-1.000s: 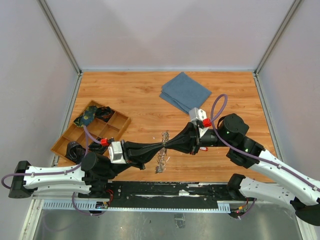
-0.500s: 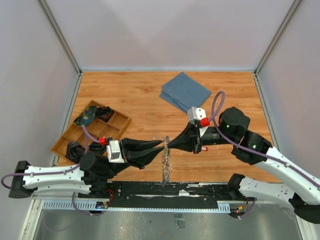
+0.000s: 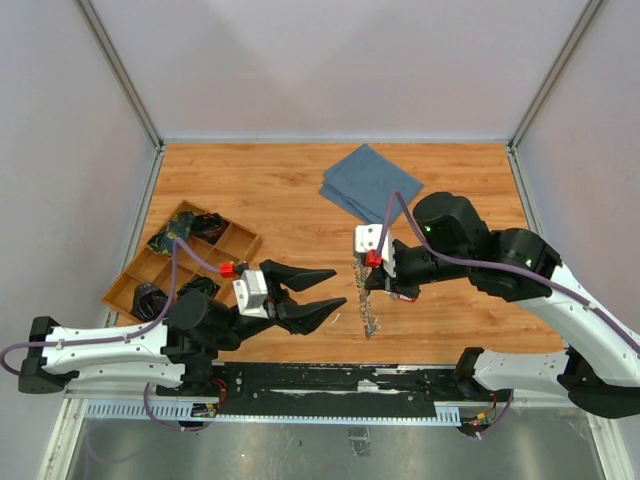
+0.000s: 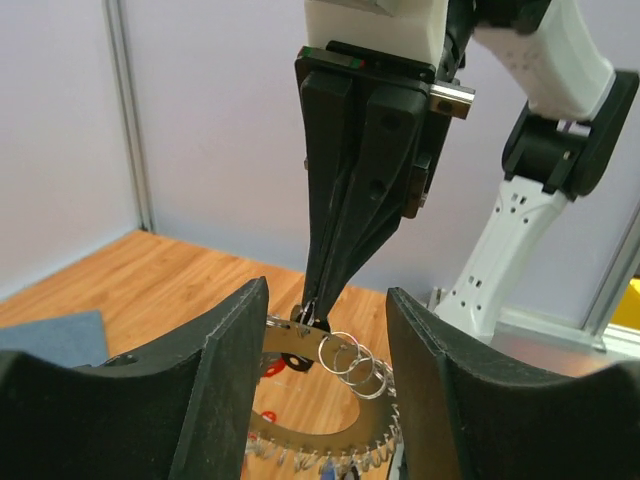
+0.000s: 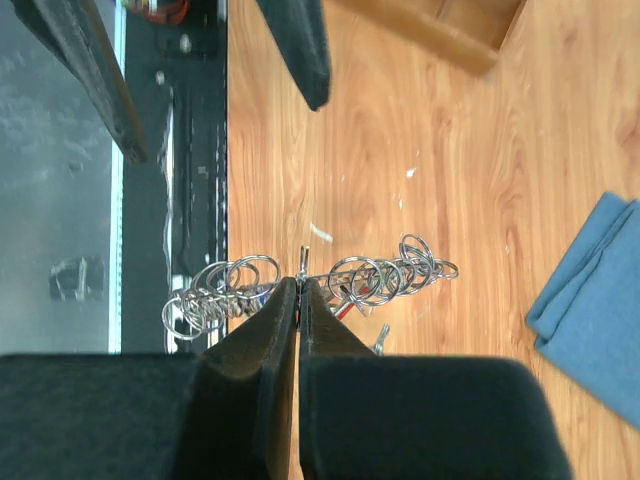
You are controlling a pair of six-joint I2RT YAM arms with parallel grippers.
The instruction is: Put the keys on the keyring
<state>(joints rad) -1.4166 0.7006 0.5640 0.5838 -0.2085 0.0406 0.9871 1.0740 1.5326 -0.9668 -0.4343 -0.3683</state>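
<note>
The keyring (image 3: 369,303), a flat toothed silvery ring strung with many small split rings, hangs above the table's middle. My right gripper (image 3: 371,278) is shut on its upper edge. The right wrist view shows the ring edge-on (image 5: 385,275) just past the pinched fingertips (image 5: 299,285). Red key heads (image 4: 268,368) and a key blade (image 5: 380,338) lie on the table beneath it. My left gripper (image 3: 338,287) stands open to the ring's left, apart from it. In its own view, the ring (image 4: 330,425) shows between the spread fingers (image 4: 215,380).
A folded blue cloth (image 3: 370,183) lies at the back right of the wooden table. A wooden compartment tray (image 3: 180,262) with dark items sits at the left. A black rail runs along the near edge (image 3: 330,380).
My left gripper let go of the keyring and opened. My right arm lowered the ring slightly and carried it slightly right.
</note>
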